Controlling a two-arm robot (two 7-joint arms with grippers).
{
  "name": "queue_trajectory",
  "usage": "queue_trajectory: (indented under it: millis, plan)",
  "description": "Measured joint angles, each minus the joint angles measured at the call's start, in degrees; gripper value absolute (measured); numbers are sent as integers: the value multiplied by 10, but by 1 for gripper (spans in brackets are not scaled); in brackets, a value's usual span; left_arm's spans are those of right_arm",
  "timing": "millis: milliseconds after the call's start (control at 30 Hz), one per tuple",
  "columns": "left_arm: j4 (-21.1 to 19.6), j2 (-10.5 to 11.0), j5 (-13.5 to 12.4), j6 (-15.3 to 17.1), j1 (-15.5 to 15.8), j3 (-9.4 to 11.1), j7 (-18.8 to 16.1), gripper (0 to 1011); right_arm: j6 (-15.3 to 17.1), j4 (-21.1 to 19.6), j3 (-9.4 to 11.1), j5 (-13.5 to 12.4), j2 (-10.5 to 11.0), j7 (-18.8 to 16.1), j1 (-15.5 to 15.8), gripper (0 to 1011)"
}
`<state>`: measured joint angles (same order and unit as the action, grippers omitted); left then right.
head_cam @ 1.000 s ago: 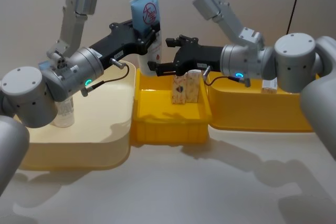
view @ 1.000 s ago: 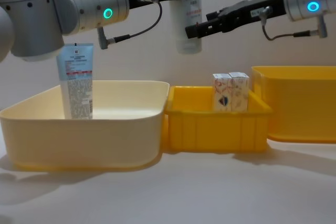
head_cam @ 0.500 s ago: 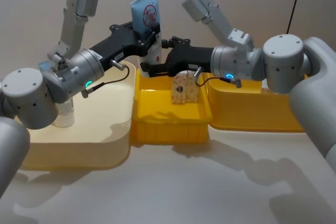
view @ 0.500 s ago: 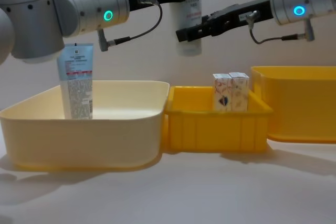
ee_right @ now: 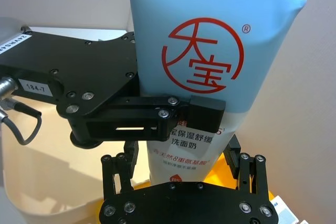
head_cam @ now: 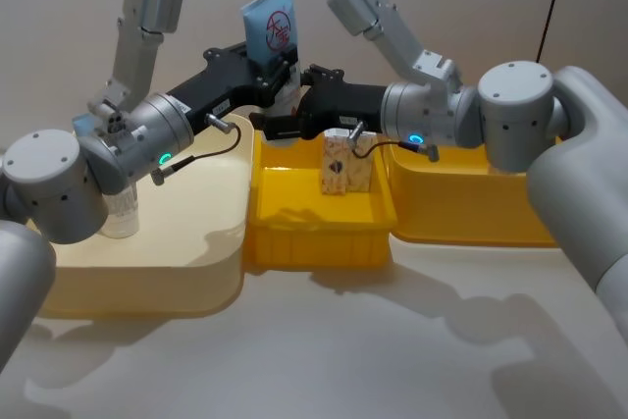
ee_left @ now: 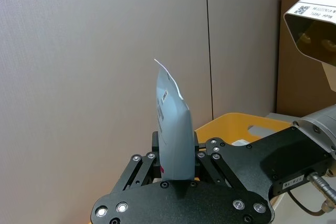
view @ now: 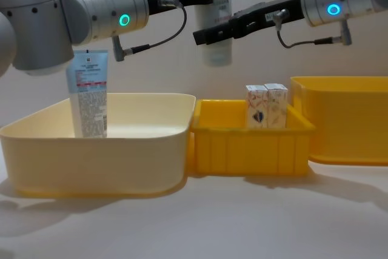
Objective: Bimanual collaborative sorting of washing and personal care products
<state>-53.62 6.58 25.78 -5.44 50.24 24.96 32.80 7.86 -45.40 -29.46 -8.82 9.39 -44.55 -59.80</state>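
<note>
A pale blue squeeze tube (head_cam: 270,31) with a red round mark is held upright, high over the seam between the cream bin and the small yellow bin. My left gripper (head_cam: 275,71) is shut on its middle, as the left wrist view confirms at the tube's edge (ee_left: 173,135). My right gripper (ee_right: 184,169) is open, its fingers standing on either side of the tube's white lower part (ee_right: 189,148) with gaps. A second tube (view: 88,95) with a text label stands in the cream bin. Two white cartons (view: 267,106) stand in the small yellow bin.
Three bins stand in a row: a cream bin (view: 121,150) on the left, a small yellow bin (view: 248,150) in the middle, a larger yellow bin (view: 345,125) on the right. A bare white tabletop (head_cam: 343,340) lies in front of them.
My right gripper has moved left toward the held tube and now flanks its lower part. My left gripper and the tube have stayed in place.
</note>
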Motion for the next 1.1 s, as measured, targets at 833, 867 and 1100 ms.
queue_trajectory:
  millis: [833,867,1100]
  plan:
    - [3,0,2,-4,-1,-3,2,256,-3,9,-7,-1,-8,18,-4,694]
    - [3,0,2,-4,-1,-3,2,256,-3,9,-7,-1,-9,18,-4,687]
    - [4,0,2,-4,-1,-3,2,256,-4,9,-7,-1,-9,19,-4,641]
